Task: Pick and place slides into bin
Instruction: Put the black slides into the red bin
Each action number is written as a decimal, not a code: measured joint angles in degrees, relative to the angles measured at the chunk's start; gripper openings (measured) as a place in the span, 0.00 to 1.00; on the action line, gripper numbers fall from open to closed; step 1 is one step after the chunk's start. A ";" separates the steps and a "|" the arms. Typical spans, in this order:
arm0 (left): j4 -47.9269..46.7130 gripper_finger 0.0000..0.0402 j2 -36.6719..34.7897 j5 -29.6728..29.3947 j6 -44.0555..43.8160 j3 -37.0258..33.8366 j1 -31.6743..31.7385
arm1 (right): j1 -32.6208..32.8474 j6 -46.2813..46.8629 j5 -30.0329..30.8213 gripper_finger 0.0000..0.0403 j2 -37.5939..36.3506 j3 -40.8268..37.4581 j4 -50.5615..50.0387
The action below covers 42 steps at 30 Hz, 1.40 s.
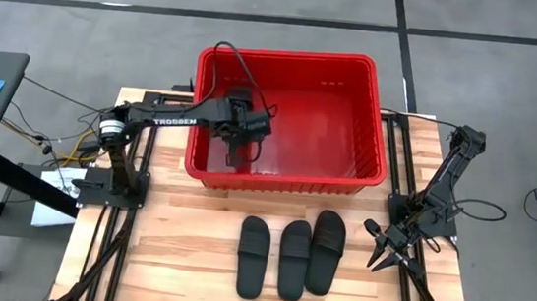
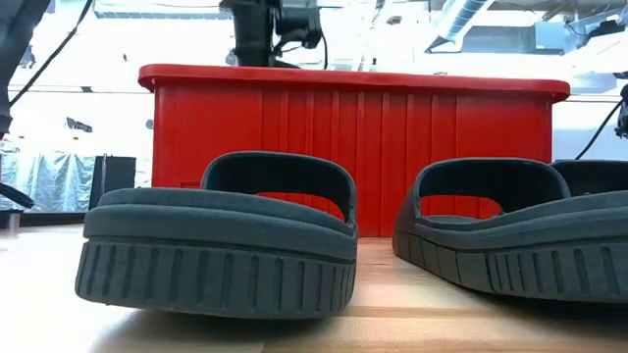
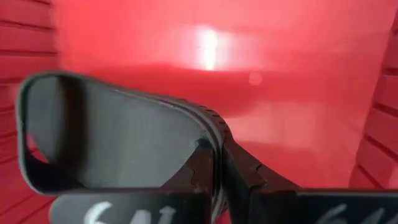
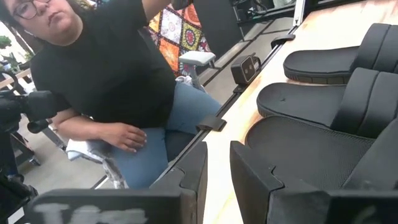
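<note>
Slides: three of them lie side by side on the wooden counter (image 1: 189,261) in front of the bin (image 1: 375,121), namely the left slide (image 1: 253,258), the middle slide (image 1: 294,260) and the right slide (image 1: 326,253), toes pointing toward the tub. A fourth slide (image 3: 118,146) hangs inside the red bin, pinched at its edge by the left gripper (image 1: 242,140), whose jaws are clamped on it above the bin floor near the left wall. The tub holds nothing else that shows. The right gripper (image 1: 382,250) waits low at the counter's right edge, just beside the right slide, its jaws parted with nothing between them. Beyond the counter, the right wrist view shows a seated person (image 4: 106,81). The likely next step is the release, and the risk is mild: the slide is held by one edge and close to the wall, so it may land leaning against the side rather than flat, crowding the space for the rest. A cable (image 1: 228,53) loops over the rim and could snag as the arm lifts out.
</note>
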 joint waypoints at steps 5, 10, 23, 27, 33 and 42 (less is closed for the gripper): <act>2.51 0.00 -0.02 4.17 0.71 -4.47 3.05 | -0.02 0.00 -0.02 0.15 -0.02 0.00 0.00; 3.71 0.00 -0.04 7.74 1.57 -7.61 4.82 | -0.01 0.00 -0.02 0.15 -0.01 0.00 -0.09; 7.48 0.00 -0.04 11.58 2.90 -11.89 6.49 | -0.02 0.00 0.00 0.15 -0.02 0.00 -0.13; 8.93 0.00 -0.04 12.63 2.86 -11.91 6.50 | -0.02 0.00 -0.02 0.15 -0.02 0.00 -0.13; 10.78 0.00 -0.04 13.46 2.88 -11.91 6.50 | 0.00 0.00 -0.02 0.15 -0.02 0.00 -0.13; 11.00 0.00 -0.04 14.11 3.05 -11.91 6.50 | -0.01 0.00 -0.01 0.15 -0.02 0.00 -0.13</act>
